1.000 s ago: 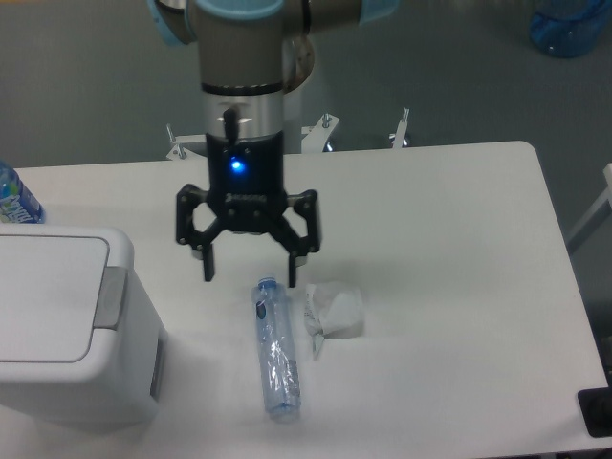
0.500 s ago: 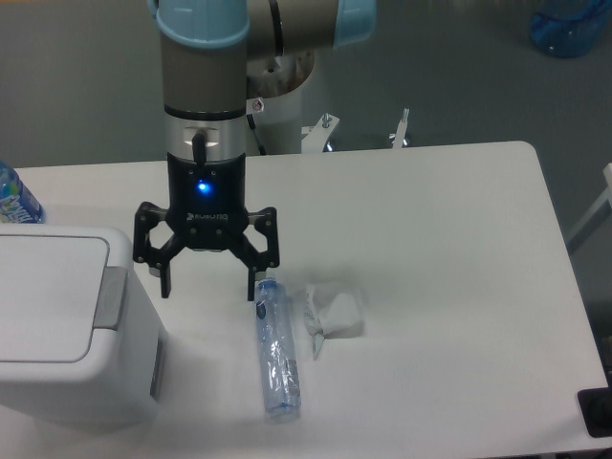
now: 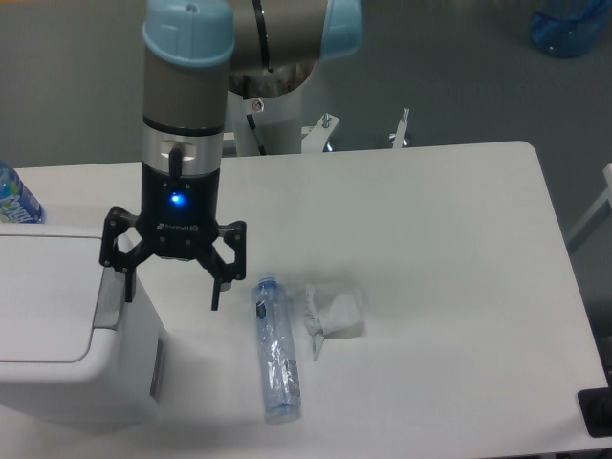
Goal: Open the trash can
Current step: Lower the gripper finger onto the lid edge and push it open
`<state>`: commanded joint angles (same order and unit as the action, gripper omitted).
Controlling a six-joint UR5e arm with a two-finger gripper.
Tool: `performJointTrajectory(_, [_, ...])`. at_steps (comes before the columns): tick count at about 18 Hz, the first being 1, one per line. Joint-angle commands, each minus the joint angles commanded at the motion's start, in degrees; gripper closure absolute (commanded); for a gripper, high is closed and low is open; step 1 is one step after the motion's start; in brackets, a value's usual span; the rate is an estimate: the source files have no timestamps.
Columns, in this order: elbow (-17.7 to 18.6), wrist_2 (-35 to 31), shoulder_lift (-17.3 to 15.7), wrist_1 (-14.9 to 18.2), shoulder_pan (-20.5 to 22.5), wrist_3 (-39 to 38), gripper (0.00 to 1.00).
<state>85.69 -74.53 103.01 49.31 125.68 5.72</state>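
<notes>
Trash can (image 3: 57, 335) cut off by the left frame edge; only its right part, flat lid and grey push tab (image 3: 108, 301) visible. Whether the left fingertip touches the tab or hangs above it cannot be told from this 1 view. Upper arm cropped at the top.

On the table (image 3: 449, 287): 1 clear plastic bottle (image 3: 275, 349) lying flat, cap end toward 12 o'clock, at 4 o'clock from the gripper (image 3: 171, 284). Crumpled white wrapper (image 3: 332, 313) just beside the bottle at its 3 o'clock. Blue-labelled bottle (image 3: 13, 199) partly cut off at the left edge, at 12 o'clock from the can.

Jaws spread wide, holding nothing. Can sits at 8 o'clock from the gripper; left finger over the can's right edge by the tab, right finger over bare table between can and bottle.
</notes>
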Motion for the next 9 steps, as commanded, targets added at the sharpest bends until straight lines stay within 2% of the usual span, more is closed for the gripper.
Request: performJointTrajectory(9, [0.09,0.0,0.62,0.0,-0.44,-0.18,0.0])
